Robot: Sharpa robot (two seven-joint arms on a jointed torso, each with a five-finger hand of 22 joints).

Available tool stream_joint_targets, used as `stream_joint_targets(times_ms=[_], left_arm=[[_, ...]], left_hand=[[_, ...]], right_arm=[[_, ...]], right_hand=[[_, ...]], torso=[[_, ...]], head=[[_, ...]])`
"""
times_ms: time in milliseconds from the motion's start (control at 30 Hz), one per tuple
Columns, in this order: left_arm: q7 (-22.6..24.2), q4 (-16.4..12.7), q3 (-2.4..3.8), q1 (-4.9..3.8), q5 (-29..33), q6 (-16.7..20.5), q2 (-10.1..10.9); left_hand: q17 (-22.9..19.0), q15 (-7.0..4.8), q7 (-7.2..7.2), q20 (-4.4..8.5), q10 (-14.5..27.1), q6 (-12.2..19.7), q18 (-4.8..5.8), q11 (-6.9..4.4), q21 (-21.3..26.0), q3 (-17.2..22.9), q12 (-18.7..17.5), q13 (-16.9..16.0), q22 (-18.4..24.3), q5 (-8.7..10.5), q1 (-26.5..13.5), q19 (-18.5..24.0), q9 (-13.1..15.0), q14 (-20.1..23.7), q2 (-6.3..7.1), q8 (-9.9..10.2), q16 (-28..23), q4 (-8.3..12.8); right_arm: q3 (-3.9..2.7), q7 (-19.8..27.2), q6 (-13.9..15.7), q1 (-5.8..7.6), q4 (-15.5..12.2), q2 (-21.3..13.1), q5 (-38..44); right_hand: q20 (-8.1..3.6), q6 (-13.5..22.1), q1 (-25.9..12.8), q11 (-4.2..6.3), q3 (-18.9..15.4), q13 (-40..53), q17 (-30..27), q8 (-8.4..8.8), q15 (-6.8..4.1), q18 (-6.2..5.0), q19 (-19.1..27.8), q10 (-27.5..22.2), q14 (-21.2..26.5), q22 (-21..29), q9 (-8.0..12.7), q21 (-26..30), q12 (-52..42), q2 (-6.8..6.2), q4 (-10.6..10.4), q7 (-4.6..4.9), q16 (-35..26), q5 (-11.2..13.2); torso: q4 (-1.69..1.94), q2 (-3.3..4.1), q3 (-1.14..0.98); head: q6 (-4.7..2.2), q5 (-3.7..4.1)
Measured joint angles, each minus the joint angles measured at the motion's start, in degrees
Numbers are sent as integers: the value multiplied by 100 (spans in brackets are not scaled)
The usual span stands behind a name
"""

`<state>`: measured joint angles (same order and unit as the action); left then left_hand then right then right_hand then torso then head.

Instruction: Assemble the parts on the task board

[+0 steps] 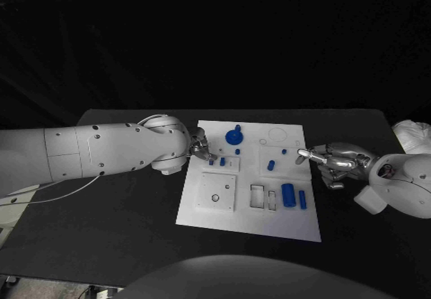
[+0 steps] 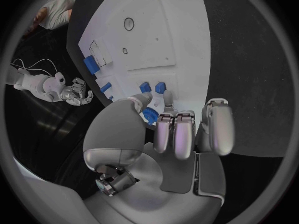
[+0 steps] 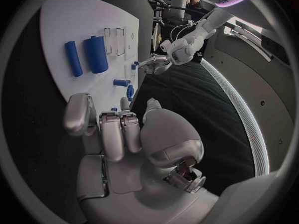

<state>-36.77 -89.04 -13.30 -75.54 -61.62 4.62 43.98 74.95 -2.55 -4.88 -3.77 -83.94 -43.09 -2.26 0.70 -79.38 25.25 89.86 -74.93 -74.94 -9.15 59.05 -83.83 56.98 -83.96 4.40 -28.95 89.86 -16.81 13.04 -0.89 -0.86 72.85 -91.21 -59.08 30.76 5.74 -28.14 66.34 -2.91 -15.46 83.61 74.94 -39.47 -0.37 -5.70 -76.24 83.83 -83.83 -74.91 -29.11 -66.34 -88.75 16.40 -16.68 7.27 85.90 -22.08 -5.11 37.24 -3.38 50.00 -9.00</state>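
Observation:
The white task board (image 1: pixel 202 215) lies mid-table. My left hand (image 1: pixel 202 149) hovers at its left edge, thumb and forefinger tips apart just beside two small blue pegs (image 2: pixel 145 87) (image 2: pixel 160 88), holding nothing; a round blue part (image 1: pixel 234 135) sits just beyond it. My right hand (image 1: pixel 327 161) is at the board's right edge, a fingertip (image 3: pixel 124 103) pointing from well above toward a short blue peg (image 3: pixel 129 92), thumb clear of it. A thick blue cylinder (image 1: pixel 288 194) and a thin blue bar (image 1: pixel 303 199) lie near the board's front right. Another blue piece (image 1: pixel 271 166) stands mid-board.
A raised square plate with a small hole (image 1: pixel 217 192) and two rectangular slots (image 1: pixel 264 197) occupy the board's front half. A white bundle (image 1: pixel 413 134) lies at the table's right rear corner. Bare black table surrounds the board.

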Motion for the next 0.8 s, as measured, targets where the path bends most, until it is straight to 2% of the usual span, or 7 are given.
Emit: stream_joint_targets(times_ms=[233, 467, 667, 733, 800], left_arm=[[-54, 25, 0, 2, 1, -83, -24], [-100, 30, 0, 6, 1, -156, -40], [-123, 30, 0, 9, 2, -197, -52], [-130, 30, 0, 10, 2, -205, -53], [-138, 30, 0, 10, 2, -214, -55]], left_hand=[[0, 0, 5, 0, 0, -5, 1, 0, 0, 0, 0, 1, 0, 63, -90, 0, 7, 0, -17, -23, 0, 0], [-1, 0, 49, 0, 0, -94, 0, 0, 0, 0, 0, 1, 1, 63, -141, 0, 66, 0, -10, -153, 0, 0], [-1, 0, 90, 0, 1, -176, 0, -43, 0, 51, 0, 1, 1, 62, -133, 0, 201, 0, -2, -362, 0, 16], [-2, 0, 108, 0, -11, -194, 0, -53, 0, 79, 0, 1, 1, 51, -79, 0, 275, 0, 52, -452, 0, 32], [-2, -36, 110, 13, 0, -197, 0, -83, -7, 112, 0, 1, 1, 17, -34, -13, 367, -9, 53, -562, 0, 17]], right_arm=[[2, -7, -11, 0, 1, 5, 0], [1, -14, -21, -1, 5, 16, 0], [0, -20, -31, -3, 10, 23, 0], [0, -23, -34, -3, 11, 25, 0], [0, -25, -37, -4, 11, 25, 0]], right_hand=[[0, 0, 0, -3, 0, 0, -1, 0, 0, 0, 0, 3, 0, 0, 1, 0, 0, 0, 0, 0, 0, 0], [-21, 0, 0, -4, 16, 0, -1, 0, 0, 0, 21, 4, 0, 0, 1, 19, 0, 0, 16, 0, 0, 0], [-21, 0, 0, -5, 16, 0, -1, 0, 0, 0, 21, 4, 0, -3, 2, 22, 0, 0, 16, 0, 0, 0], [-21, 0, 0, -8, 16, 0, -1, 0, 0, -1, 21, 9, 0, -4, 2, 22, 0, 0, 16, 0, 0, 0], [-21, 0, -9, -9, 16, 0, -2, 0, 0, 0, 21, 9, 0, -4, 2, 22, 0, -9, 16, 0, 0, 0]], torso=[[1, 0, -1], [9, 0, -3], [10, 0, -2], [10, -1, -2], [10, -1, -2]], head=[[0, 16], [0, 26], [0, 21], [0, 20], [0, 20]])
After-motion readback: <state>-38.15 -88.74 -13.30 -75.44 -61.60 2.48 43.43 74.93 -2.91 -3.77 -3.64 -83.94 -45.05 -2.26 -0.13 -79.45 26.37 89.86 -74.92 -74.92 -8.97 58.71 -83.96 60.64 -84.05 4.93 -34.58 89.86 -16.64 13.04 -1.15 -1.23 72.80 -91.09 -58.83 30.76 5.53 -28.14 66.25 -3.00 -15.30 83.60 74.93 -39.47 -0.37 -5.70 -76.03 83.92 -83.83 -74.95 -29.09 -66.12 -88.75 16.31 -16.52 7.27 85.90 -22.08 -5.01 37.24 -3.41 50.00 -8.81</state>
